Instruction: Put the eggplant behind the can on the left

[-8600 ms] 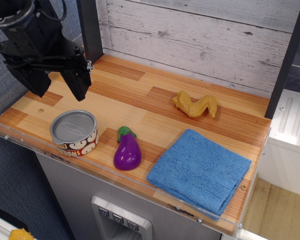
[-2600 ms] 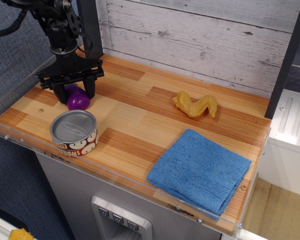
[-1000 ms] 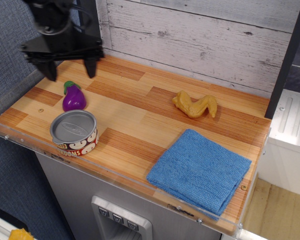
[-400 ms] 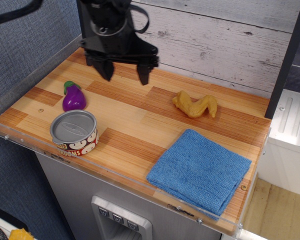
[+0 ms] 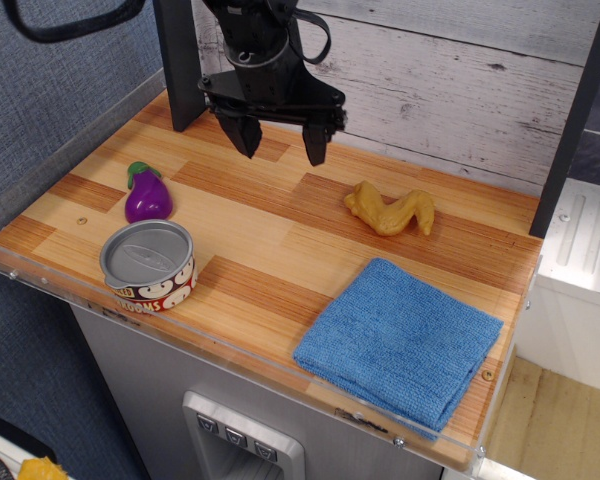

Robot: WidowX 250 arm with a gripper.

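Where the wooden tabletop point(image 5: 280, 240) nears its left edge, lies on its side: the eggplant point(image 5: 147, 196), green cap toward the back, just behind the can point(image 5: 148, 264) and apart from it. Well off to the right and farther back, hangs above the boards with fingers spread and nothing between them: the tool point(image 5: 281, 146). Farther right, a yellow-tan curved toy point(image 5: 390, 210) and a blue cloth point(image 5: 400, 341).

Back wall point(image 5: 430, 80): whitewashed wooden planks.
Left wall point(image 5: 50, 90): blue-grey fabric.
Countertop point(image 5: 270, 230): striped wood.
Floor point(image 5: 550, 420): light wood.
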